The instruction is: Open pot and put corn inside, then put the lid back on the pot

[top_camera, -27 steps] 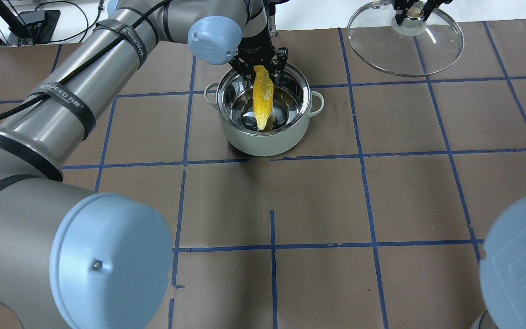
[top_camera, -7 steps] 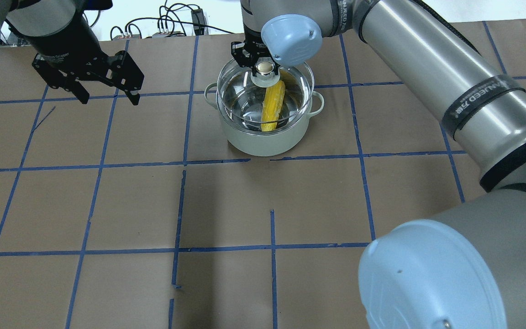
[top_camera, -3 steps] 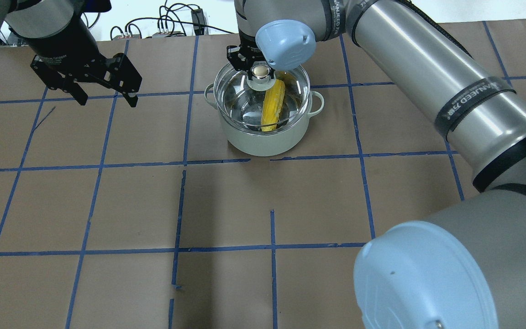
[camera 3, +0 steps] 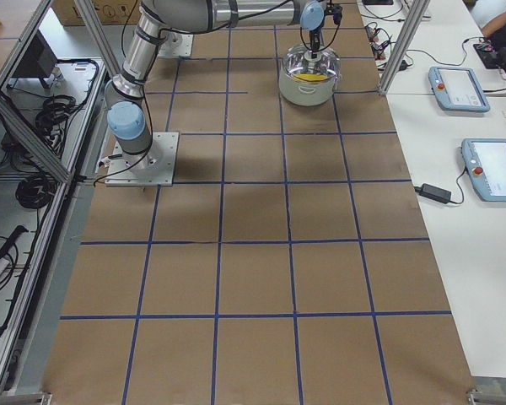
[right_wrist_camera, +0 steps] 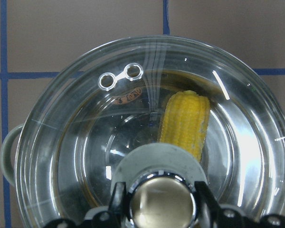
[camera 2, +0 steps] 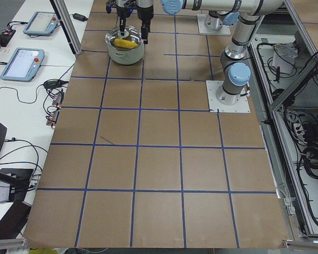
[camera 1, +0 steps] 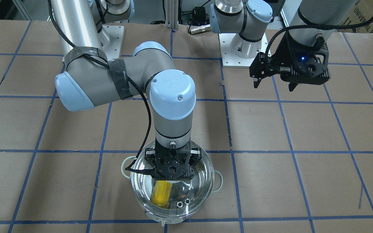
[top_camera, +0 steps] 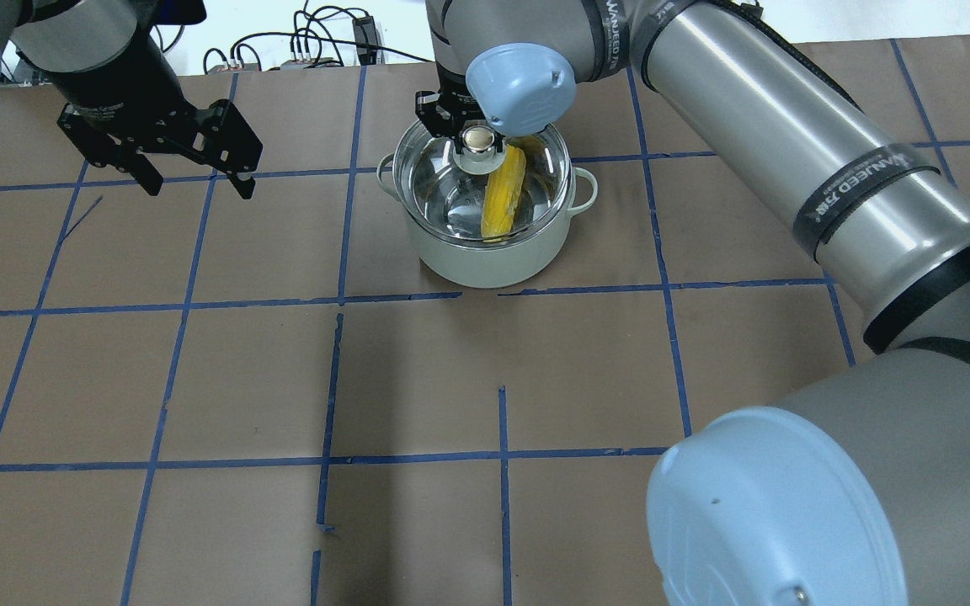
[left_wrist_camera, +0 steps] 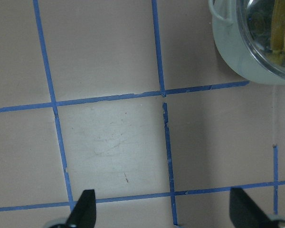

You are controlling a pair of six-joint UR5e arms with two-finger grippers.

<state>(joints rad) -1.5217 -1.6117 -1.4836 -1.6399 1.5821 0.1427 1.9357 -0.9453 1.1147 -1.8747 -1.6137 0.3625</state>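
Right gripper point(right_wrist_camera: 162, 200) pinched on the lid point(right_wrist_camera: 85, 133) knob. Lid is over the pot point(top_camera: 485, 265) mouth, can't tell if fully seated. Corn point(top_camera: 506, 189) inside, lying 12-to-6 in the overhead view. Left gripper point(top_camera: 199, 181) spread, empty, well off at pot's 9 o'clock. Remaining, by my read: seat lid, release.

A sheet of brown paper point(top_camera: 586, 370) gridded with blue tape point(top_camera: 503, 505) lies beside a white bench point(camera 3: 481, 253) carrying control tablets point(camera 3: 460, 89).
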